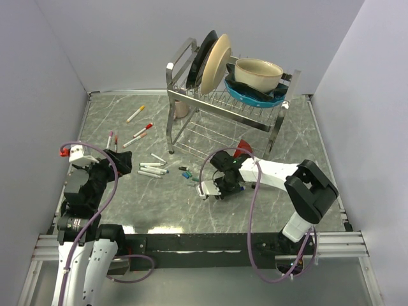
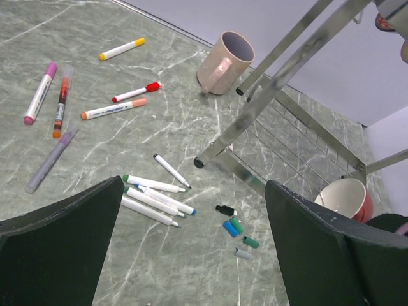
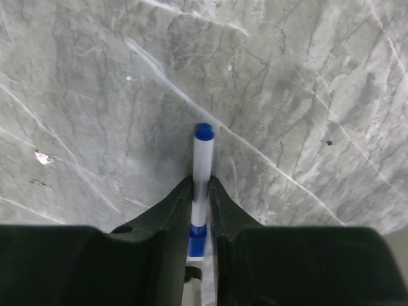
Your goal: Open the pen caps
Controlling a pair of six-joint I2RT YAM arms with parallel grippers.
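Observation:
My right gripper (image 3: 200, 182) is shut on a white pen (image 3: 203, 159) low over the table. A blue cap (image 3: 197, 239) sits on the pen between the fingers, and a blue end (image 3: 203, 131) pokes out in front. From above, this gripper (image 1: 213, 188) hangs right of centre. My left gripper (image 2: 196, 185) is open and holds nothing. Below it lie uncapped white pens (image 2: 153, 197) and loose caps: black (image 2: 224, 210), blue (image 2: 230, 228), green (image 2: 250, 242). Capped pens lie farther off: yellow (image 2: 121, 49), red (image 2: 137, 93), pink (image 2: 39, 92).
A metal dish rack (image 1: 226, 105) with plates and bowls stands at the back centre. A beige mug (image 2: 224, 62) sits by its leg and a red bowl (image 2: 347, 199) under its right side. Grey walls close in the left and right sides.

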